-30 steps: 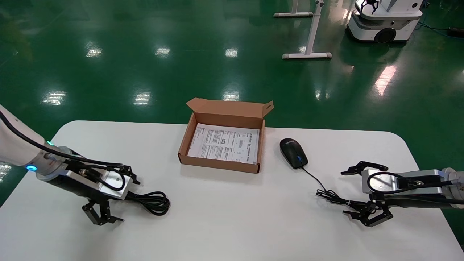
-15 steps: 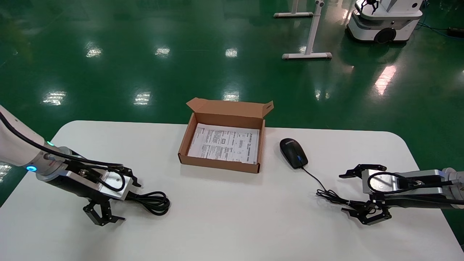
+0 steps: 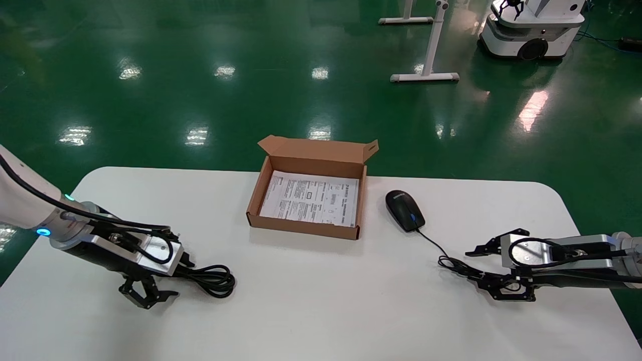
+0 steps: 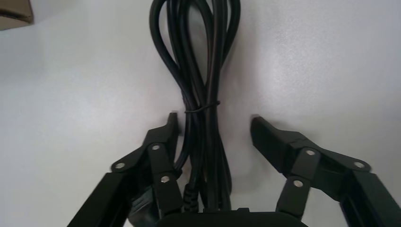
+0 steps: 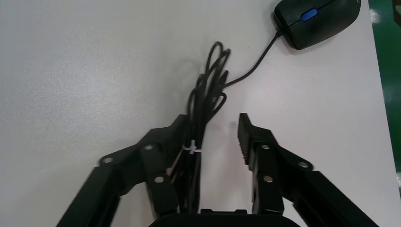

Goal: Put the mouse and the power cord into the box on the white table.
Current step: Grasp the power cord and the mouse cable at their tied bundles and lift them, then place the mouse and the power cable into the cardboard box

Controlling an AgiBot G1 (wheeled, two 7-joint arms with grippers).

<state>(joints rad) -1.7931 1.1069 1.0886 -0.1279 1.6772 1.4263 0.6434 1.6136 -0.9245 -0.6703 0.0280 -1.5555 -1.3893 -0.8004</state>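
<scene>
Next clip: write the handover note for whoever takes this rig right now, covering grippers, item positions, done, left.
Left gripper: open, straddling the power cord on the white table, no grip yet.
Right gripper: open around the bundled part of the mouse cable.
Mouse: on the table beside the box, right of it.
Box: lid open, holding only a printed sheet.
Done: nothing packed.
Left: grasp both items and place them in the box.

Black mouse [image 3: 404, 216] with blue scroll wheel, thin black cable. Black power cord [image 3: 213, 279]. Brown cardboard box [image 3: 302, 226], white printed sheet with black text inside. White table [image 3: 321, 311]. Glossy green floor [image 3: 200, 75] beyond.
</scene>
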